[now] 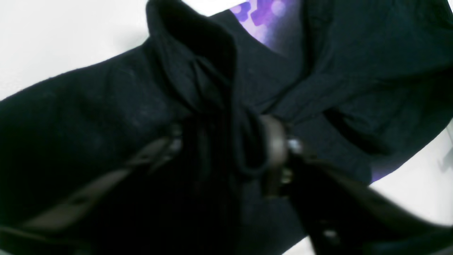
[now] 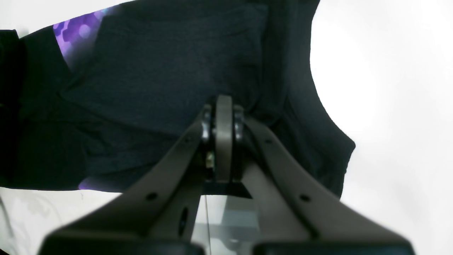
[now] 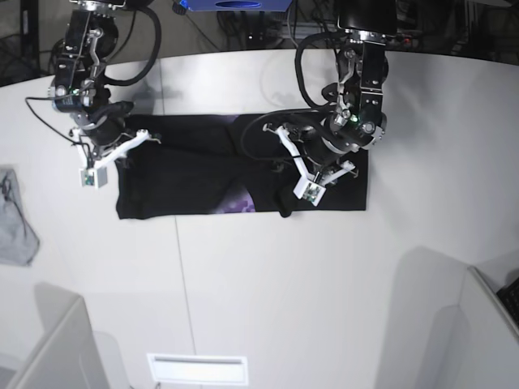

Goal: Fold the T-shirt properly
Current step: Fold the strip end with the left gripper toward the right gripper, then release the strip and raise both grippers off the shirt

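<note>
The black T-shirt (image 3: pixel 186 170) lies spread in a wide band across the white table (image 3: pixel 284 284), partly folded over itself. A strip of its purple print (image 3: pixel 239 204) shows at the front edge. My left gripper (image 1: pixel 226 148) is partly open over a bunched fold of the black cloth (image 1: pixel 88 106) near the shirt's middle (image 3: pixel 280 162). My right gripper (image 2: pixel 219 106) is shut above the shirt's cloth (image 2: pixel 159 63) at its far left edge (image 3: pixel 152 136). Purple print also shows in both wrist views (image 1: pixel 258 17) (image 2: pixel 76 33).
A small grey cloth (image 3: pixel 16 219) lies at the table's left edge, apart from the shirt. Grey panels stand at the front left (image 3: pixel 49 340) and front right (image 3: pixel 454 324). A blue object (image 3: pixel 235 4) sits beyond the far edge.
</note>
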Tool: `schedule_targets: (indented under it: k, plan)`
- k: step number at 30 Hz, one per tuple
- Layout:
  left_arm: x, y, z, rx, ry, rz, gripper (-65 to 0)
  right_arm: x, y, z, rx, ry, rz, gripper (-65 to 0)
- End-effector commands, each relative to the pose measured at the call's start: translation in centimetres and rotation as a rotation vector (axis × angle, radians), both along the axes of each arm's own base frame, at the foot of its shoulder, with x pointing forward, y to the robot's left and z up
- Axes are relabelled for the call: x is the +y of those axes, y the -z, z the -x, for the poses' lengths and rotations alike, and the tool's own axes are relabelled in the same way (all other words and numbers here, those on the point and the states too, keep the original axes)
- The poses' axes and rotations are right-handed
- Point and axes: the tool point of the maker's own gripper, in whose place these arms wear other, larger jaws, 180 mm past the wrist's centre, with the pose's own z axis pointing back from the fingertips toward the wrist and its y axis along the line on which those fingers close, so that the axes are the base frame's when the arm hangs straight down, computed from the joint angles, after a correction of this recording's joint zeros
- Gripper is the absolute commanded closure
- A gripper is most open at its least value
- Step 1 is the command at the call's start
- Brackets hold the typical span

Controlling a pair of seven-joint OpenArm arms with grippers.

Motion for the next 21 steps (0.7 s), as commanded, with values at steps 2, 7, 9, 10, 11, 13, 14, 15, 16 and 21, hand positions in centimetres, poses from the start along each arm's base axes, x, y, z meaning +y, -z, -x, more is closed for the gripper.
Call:
schedule_targets:
  k: [2, 7, 9, 10, 11, 13, 14, 15, 16, 21]
  plan:
    - [-1.2, -1.6, -1.0, -0.049, 0.004, 0.046, -35.2, -0.2, -1.1, -0.8, -0.046, 0.0, 0.004, 0.0]
    - [-4.2, -2.0, -0.3, -0.05, 0.067, 0.076, -36.9, -0.2, -1.3, -1.1, -0.052, 0.0, 0.003, 0.0]
    - [-5.8, -2.2, 0.3, -0.051, 0.115, 0.084, -36.9, -0.2, -1.3, -1.1, -0.052, 0.0, 0.003, 0.0]
    - [-6.4, -2.3, 0.5, -0.053, 0.131, 0.088, -36.9, -0.2, -1.3, -1.1, -0.054, 0.0, 0.003, 0.0]
    - [-6.9, -2.3, 0.6, -0.054, 0.143, 0.092, -36.9, -0.2, -1.3, -1.1, -0.054, 0.0, 0.003, 0.0]
    - [-7.2, -2.7, 0.5, -0.064, 0.152, 0.095, -36.7, -0.2, -1.3, -1.1, -0.054, 0.0, 0.003, 0.0]
    - [-7.2, -2.9, 0.3, -0.069, 0.153, 0.094, -36.7, -0.2, -1.3, -1.1, -0.055, 0.0, 0.003, 0.0]
    - [-7.2, -3.0, 0.2, -0.073, 0.151, 0.095, -36.7, -0.2, -1.4, -1.2, -0.057, 0.001, 0.003, 0.0]
    - [-7.0, -3.3, 0.1, -0.082, 0.148, 0.093, -36.5, -0.3, -1.6, -1.4, -0.063, 0.001, 0.007, 0.0]
    - [-0.9, -5.3, -1.1, -0.155, -0.004, 0.053, -30.9, -2.3, -2.8, -2.3, -0.104, 0.081, -0.015, 0.0]
